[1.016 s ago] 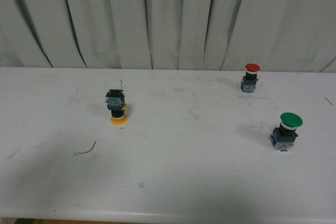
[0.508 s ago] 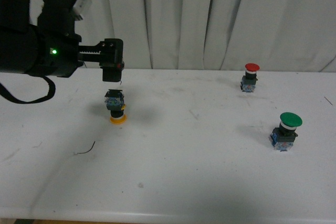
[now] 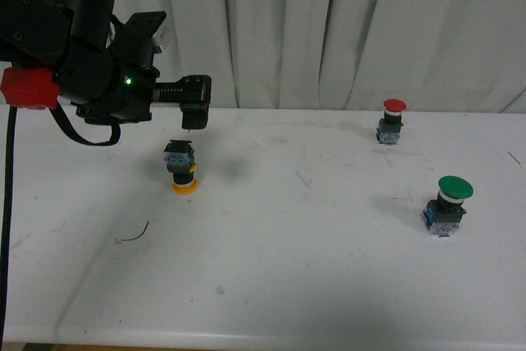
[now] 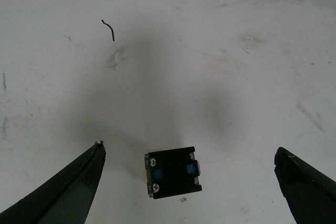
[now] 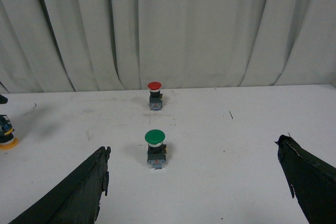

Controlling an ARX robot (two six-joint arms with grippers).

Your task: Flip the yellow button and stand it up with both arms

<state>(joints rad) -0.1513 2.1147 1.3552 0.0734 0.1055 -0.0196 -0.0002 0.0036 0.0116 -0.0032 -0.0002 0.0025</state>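
Note:
The yellow button [image 3: 182,168] stands upside down on the white table [image 3: 279,269], its yellow cap on the table and its black and blue base up. My left gripper [image 3: 194,114] hangs open just above and slightly right of it. In the left wrist view the button's base [image 4: 172,172] lies between my wide-open left fingers [image 4: 68,184], untouched. My right gripper [image 5: 194,182] is open and empty, out of the front view. The button also shows at the edge of the right wrist view [image 5: 5,134].
A red-capped button [image 3: 392,122] stands upright at the back right, and a green-capped button [image 3: 447,205] stands upright at the right. A small dark wire scrap [image 3: 133,233] lies on the table at the left front. White curtains hang behind the table.
My left arm has come into view from the left and moved right, over the yellow button. The buttons have not moved.

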